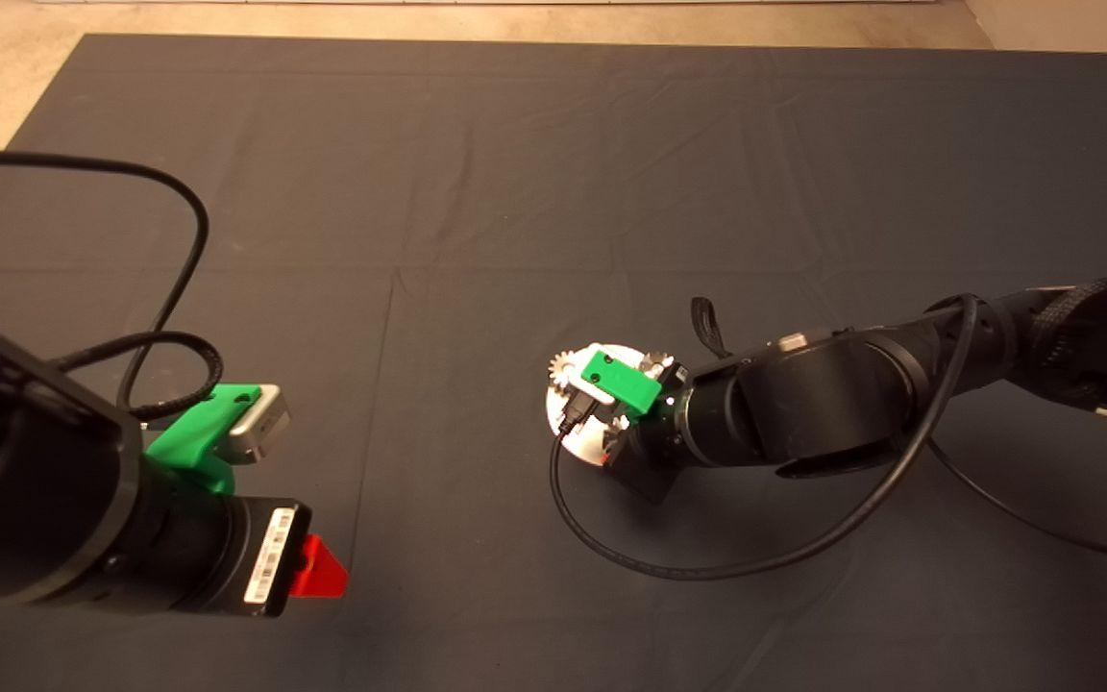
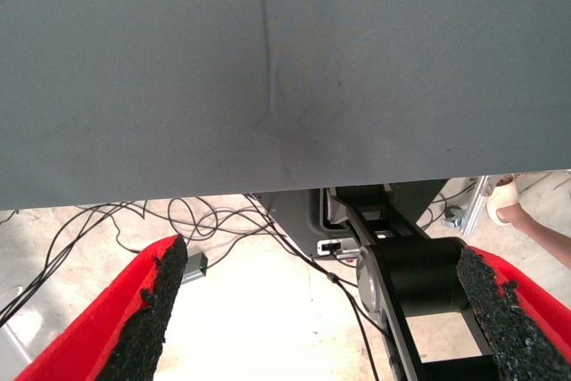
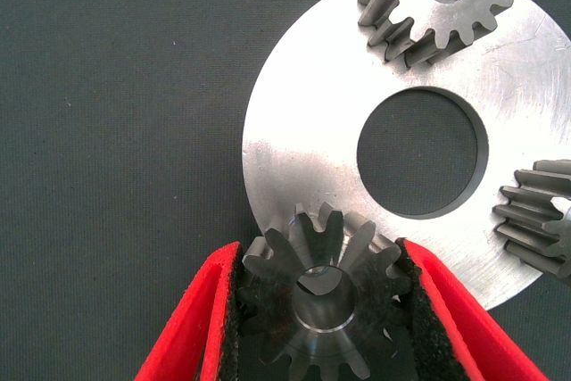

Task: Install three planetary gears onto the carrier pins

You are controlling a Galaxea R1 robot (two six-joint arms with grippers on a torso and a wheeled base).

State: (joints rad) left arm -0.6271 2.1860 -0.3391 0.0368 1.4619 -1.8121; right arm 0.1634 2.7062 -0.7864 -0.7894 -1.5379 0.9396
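Now right gripper (image 3: 326, 296) clamps third small shiny steel gear (image 3: 319, 287) over flat round silver disc (image 3: 303, 144), aligning bore to pin; left gripper (image 2: 312, 310) idle, fingers apart.

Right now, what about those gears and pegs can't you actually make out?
- Head view: the right gripper covers most of the disc.
- Right wrist view: the held gear hides whether a pin sits beneath it.
- Right wrist view: the picture's edge cuts off the third gear, hiding its pin.
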